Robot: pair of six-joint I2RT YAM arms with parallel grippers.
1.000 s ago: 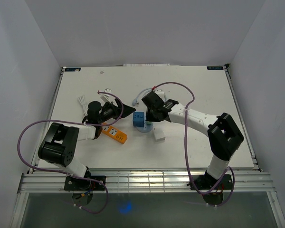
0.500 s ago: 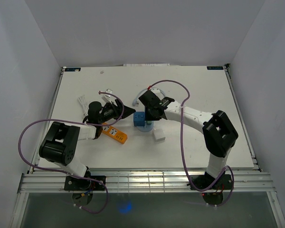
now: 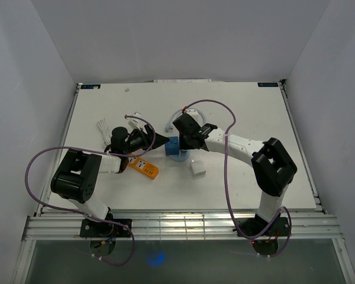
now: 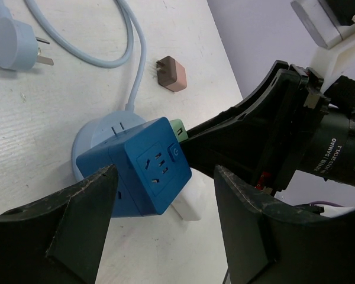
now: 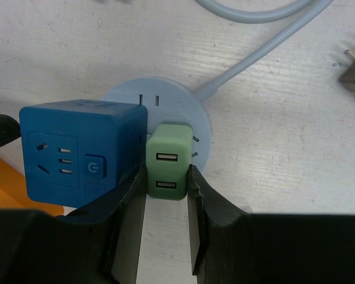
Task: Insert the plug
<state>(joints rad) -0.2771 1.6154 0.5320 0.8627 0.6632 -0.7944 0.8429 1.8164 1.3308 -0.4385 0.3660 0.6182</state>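
The left tool [image 4: 165, 171] reaches over the white bench [image 3: 254, 112] and stands partly closed. Its fingers spread either side of the blue socket cube [image 5: 83, 154] without clearly touching it. The cube sits on a pale round base [image 5: 177, 100] near the bench's middle. The right tool [image 5: 167, 174] is clenched on the green plug [image 5: 168, 160], which presses against the cube's side face.

right fingers [image 5: 129, 219]: brought green plug [image 5: 168, 168] left against blue cube [image 5: 83, 154] | left fingers [image 4: 83, 219]: closed partway around blue cube
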